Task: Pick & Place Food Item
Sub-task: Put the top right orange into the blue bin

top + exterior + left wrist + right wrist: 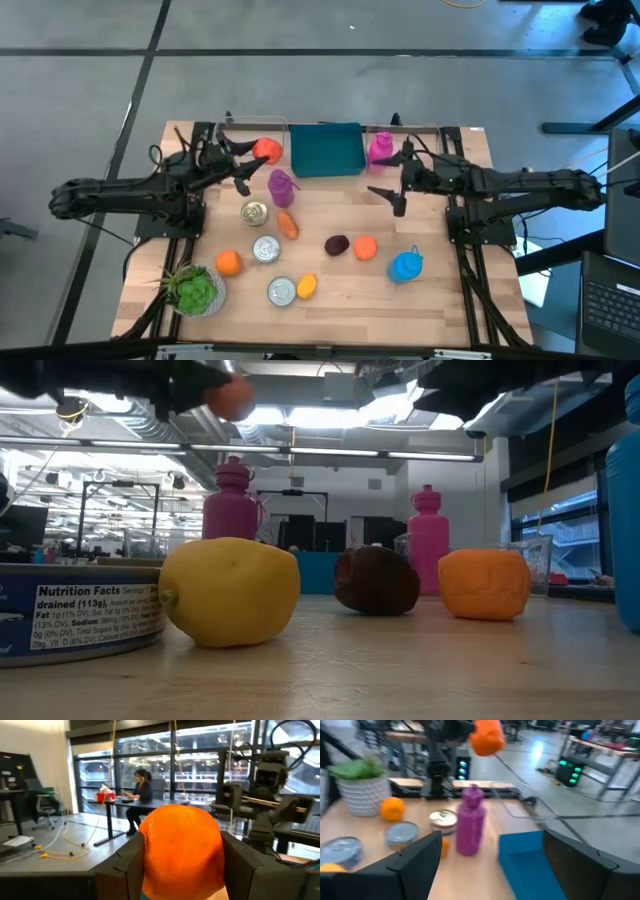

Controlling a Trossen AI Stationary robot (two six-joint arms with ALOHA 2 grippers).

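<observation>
An orange-red round fruit hangs in the air near the table's far left, beside the teal bin, with my left gripper shut on it. In the low view the fruit shows high above the tabletop. My right gripper hovers open over the far right part of the table, near a pink bottle, with nothing between its fingers. My left gripper pinches the fruit's two opposite sides between its two fingers. The fingers come about level from the table's left side. The fruit is lifted clear of the table and fills the gap between the fingers.
On the table stand a purple bottle, three cans, a carrot, an orange, a lemon, a dark fruit, an orange item, a blue bottle and a potted plant.
</observation>
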